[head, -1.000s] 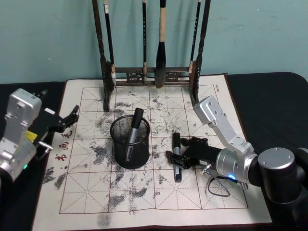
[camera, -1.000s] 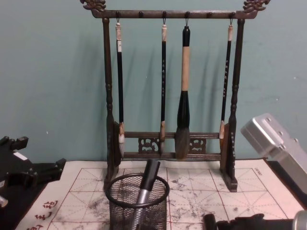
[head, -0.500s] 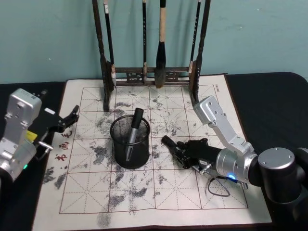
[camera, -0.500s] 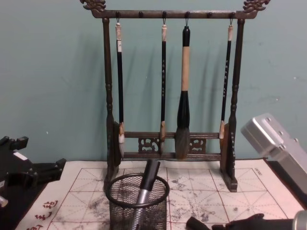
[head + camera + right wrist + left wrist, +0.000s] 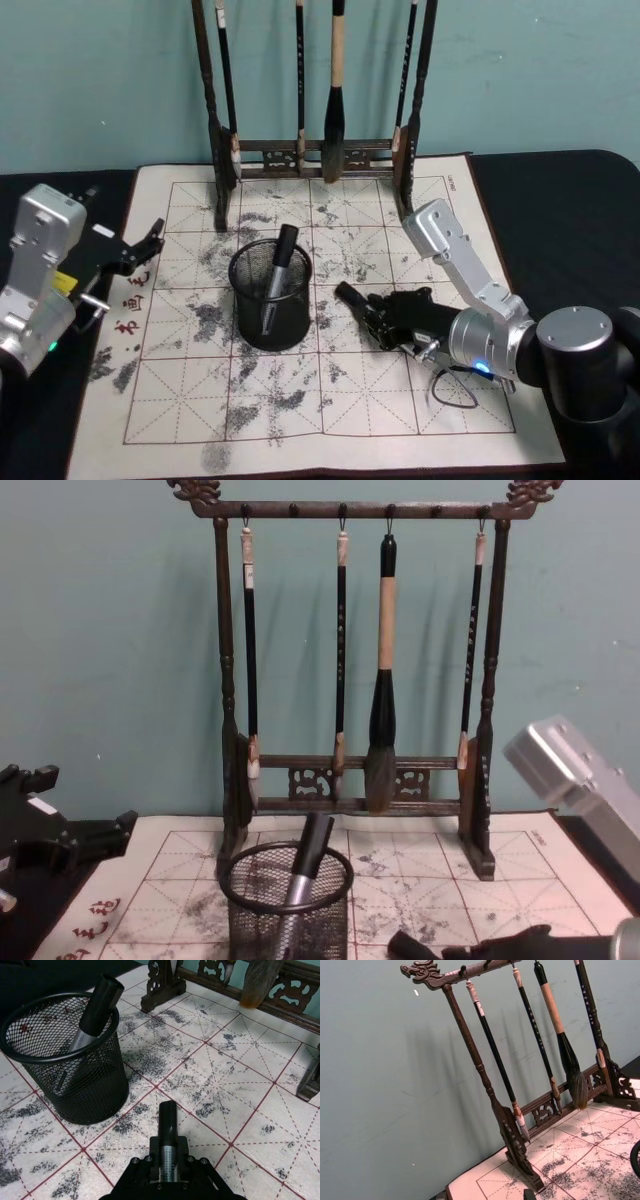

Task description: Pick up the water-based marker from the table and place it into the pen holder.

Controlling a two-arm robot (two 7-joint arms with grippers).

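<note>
1. Status: the grab looks done, the drop-off is not. The right pincer (image 5: 385,322) sits just right of the pen holder (image 5: 270,325), pinching the water-based marker (image 5: 352,300) by its barrel.
2. Right wrist view confirms it. The marker (image 5: 168,1130) is clamped in the pincer (image 5: 167,1172), with its black end poking out toward the pen holder (image 5: 85,1090).
3. The marker is low, near the holder's base level and well below its rim. I can't tell whether it has cleared the mat (image 5: 200,400) yet.
4. Left to do, by my read:
   - lift above the rim
   - move left over the holder's mouth
   - tip the marker more upright
   - release
5. Main obstruction is a second marker (image 5: 280,262) already in the holder. It leans with its cap over the rim on the far side. The near side of the mouth looks free, so that's the entry I'd pick.
6. The mesh cup looks light, so a bump on the rim could shove or tip it.
7. The brush rack (image 5: 310,155) stands behind the holder with brushes hanging down. It's apart from the holder, but a high lift should stay short of it.
8. The left pincer (image 5: 145,245) is parked well left of the holder, at the mat's edge over the dark counter (image 5: 560,200). It's idle, open and empty.
</note>
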